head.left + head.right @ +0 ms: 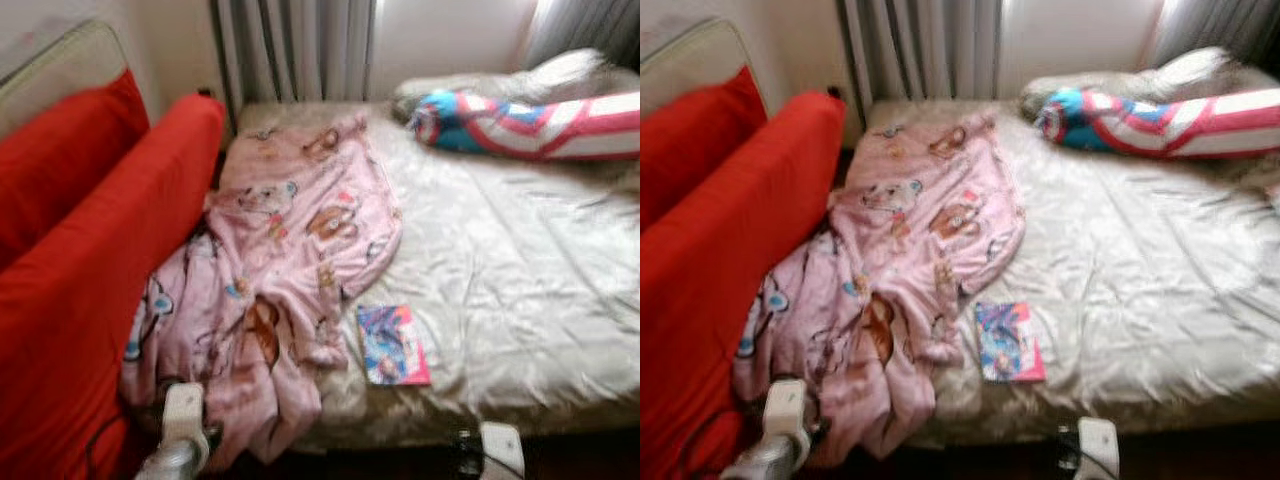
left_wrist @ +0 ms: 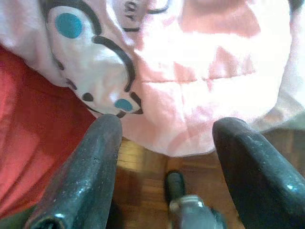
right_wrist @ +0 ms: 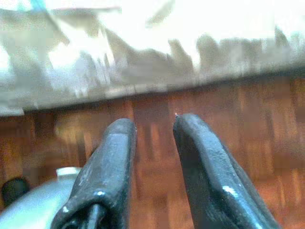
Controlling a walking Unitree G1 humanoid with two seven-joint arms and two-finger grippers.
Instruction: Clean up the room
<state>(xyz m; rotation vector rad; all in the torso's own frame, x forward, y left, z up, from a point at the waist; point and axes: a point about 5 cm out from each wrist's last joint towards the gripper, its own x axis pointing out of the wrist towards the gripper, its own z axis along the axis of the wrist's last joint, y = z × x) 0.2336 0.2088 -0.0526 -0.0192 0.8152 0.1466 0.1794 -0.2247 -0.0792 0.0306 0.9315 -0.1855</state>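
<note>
a pink blanket (image 1: 270, 290) printed with cartoon bears lies crumpled over the left side of the bed (image 1: 520, 290), its lower end hanging off the near edge beside a red sofa (image 1: 90, 290). a small colourful book (image 1: 392, 344) rests on the cream sheet just beside the blanket. a striped red, white and blue pillow (image 1: 530, 125) sits at the far end. the left gripper (image 2: 164, 143) hangs spread just below the blanket's hem (wood floor beneath). the right gripper (image 3: 153, 138), fingers slightly apart, holds nothing near the bed's edge.
</note>
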